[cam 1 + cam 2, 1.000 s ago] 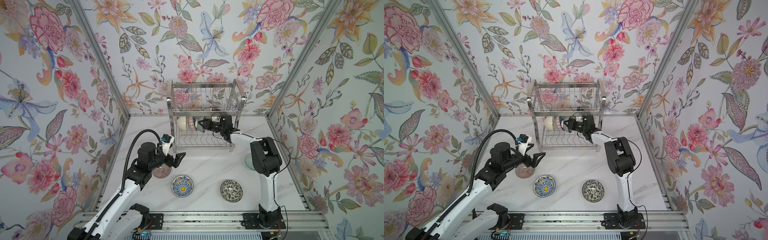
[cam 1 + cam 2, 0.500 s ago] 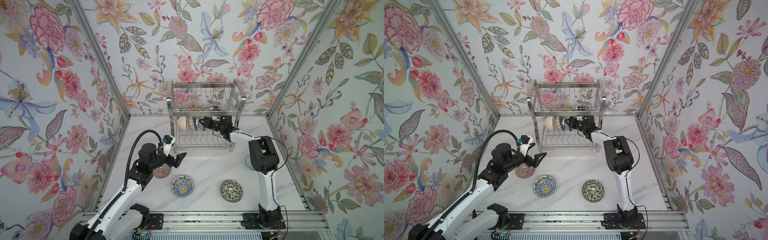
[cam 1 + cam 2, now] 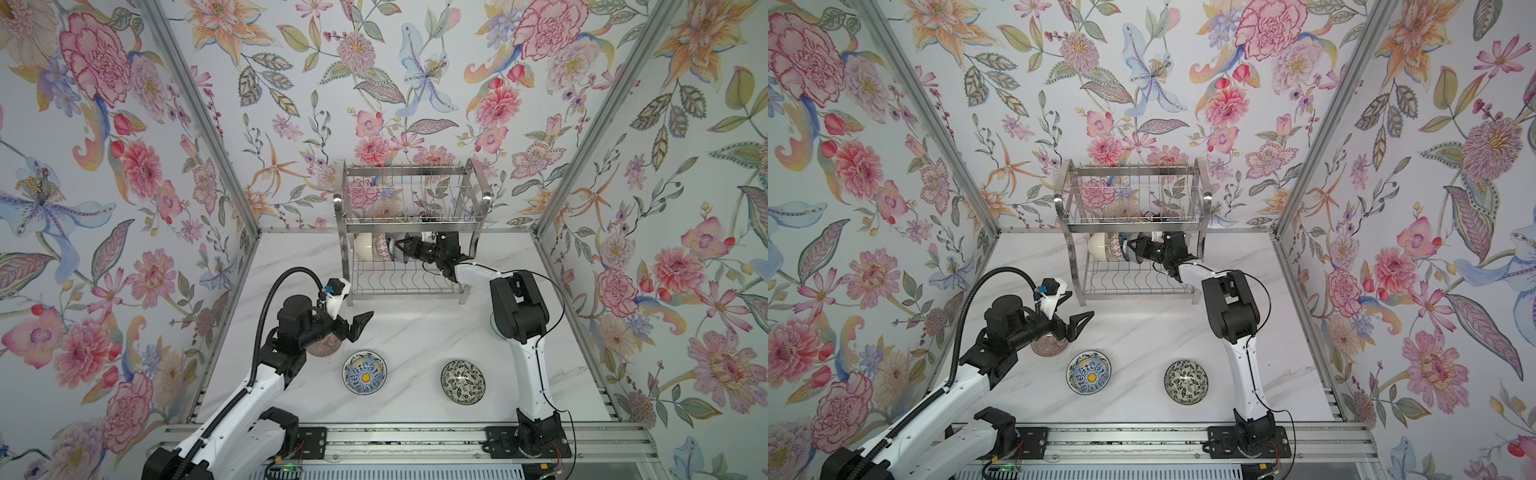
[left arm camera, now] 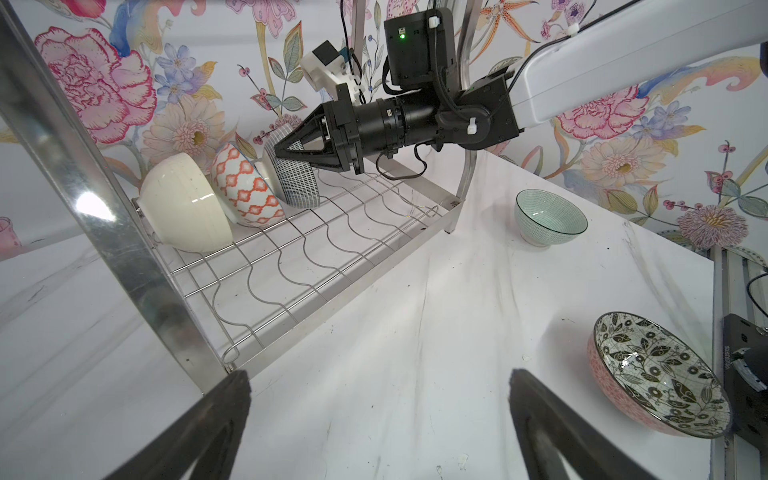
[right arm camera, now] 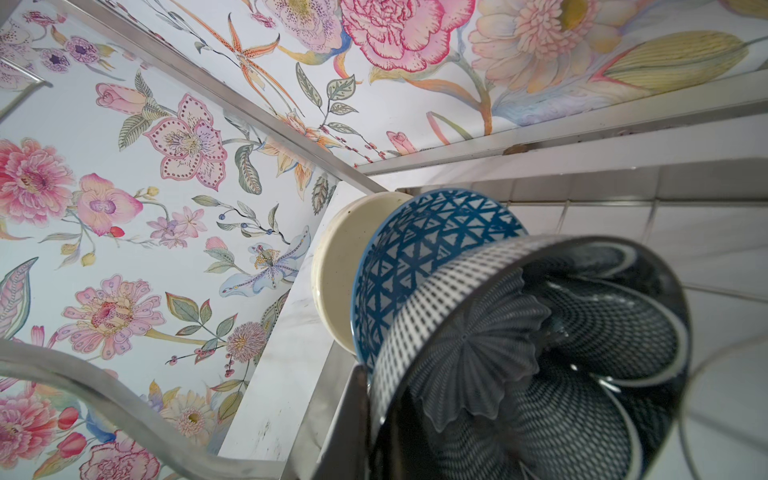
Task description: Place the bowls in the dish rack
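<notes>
The right gripper (image 4: pixel 282 150), fingers clenched, held the navy bowl (image 4: pixel 299 187) by its rim on the lower shelf of the dish rack (image 4: pixel 83 158). The left gripper (image 4: pixel 376 392) was spread and empty. Glazed ceramic: probably stiff, slippery, brittle.

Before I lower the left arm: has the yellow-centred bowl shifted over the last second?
No. In a top view the yellow-centred bowl lies where it was, keeping the same gap to the black-white leafy bowl and to the front rail.
</notes>
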Motion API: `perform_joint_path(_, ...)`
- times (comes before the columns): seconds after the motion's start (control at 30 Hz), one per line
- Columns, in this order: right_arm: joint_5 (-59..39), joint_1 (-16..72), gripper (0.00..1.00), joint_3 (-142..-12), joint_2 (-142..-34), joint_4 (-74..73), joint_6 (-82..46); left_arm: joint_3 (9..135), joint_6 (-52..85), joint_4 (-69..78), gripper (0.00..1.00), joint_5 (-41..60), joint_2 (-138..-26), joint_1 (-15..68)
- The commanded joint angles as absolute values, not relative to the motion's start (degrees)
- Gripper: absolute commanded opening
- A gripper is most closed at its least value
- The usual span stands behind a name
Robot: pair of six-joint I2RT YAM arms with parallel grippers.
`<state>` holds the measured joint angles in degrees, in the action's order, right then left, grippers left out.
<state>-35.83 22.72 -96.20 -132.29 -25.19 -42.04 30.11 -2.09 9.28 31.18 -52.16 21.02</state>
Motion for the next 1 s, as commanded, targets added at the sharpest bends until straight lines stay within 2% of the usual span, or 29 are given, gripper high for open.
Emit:
perform_joint_path(0.0, -37.45, 22.15, 0.04, -99.29, -133.16, -29.15, -43.15, 29.22, -1.42, 11.77, 0.99, 32.43, -51.88, 21.42)
perform_joint_path(0.5, -39.97, 20.48, 0.06, -101.25, -137.36, -34.79, -50.36, 28.74, -1.05, 12.04, 0.99, 32.78, -51.57, 21.58)
perform_joint_path(0.97, -39.73, 19.87, 0.09, -101.82, -138.87, -34.62, -51.26, 28.80, -2.11, 10.92, 0.99, 32.43, -51.59, 22.56)
